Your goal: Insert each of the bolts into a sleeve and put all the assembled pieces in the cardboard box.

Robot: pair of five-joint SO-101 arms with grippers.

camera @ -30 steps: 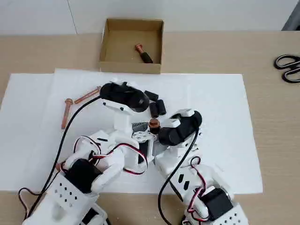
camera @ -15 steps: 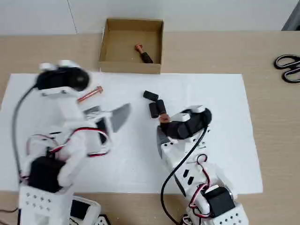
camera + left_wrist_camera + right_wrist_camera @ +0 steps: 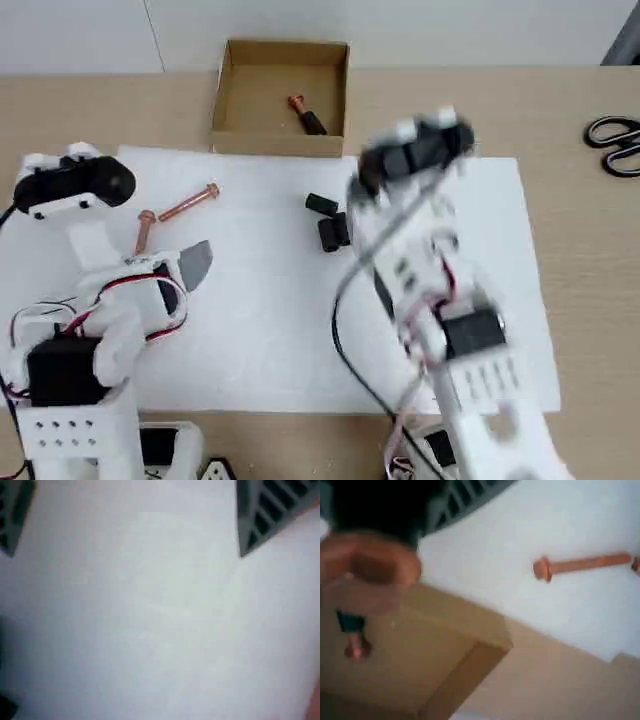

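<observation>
Soft, even overhead light brightens the white paper sheet [image 3: 270,330], leaving faint shadows beside the left arm [image 3: 100,300]. Motion blur smears the right arm [image 3: 430,250]; both wrist views look hazy, the near bolt [image 3: 370,565] a smudge.

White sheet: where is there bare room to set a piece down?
Bare: the white sheet between the left gripper and the right arm, below the sleeves. Also beyond that arm, toward the scissors. Crowded: around the bolts and sleeves.
</observation>
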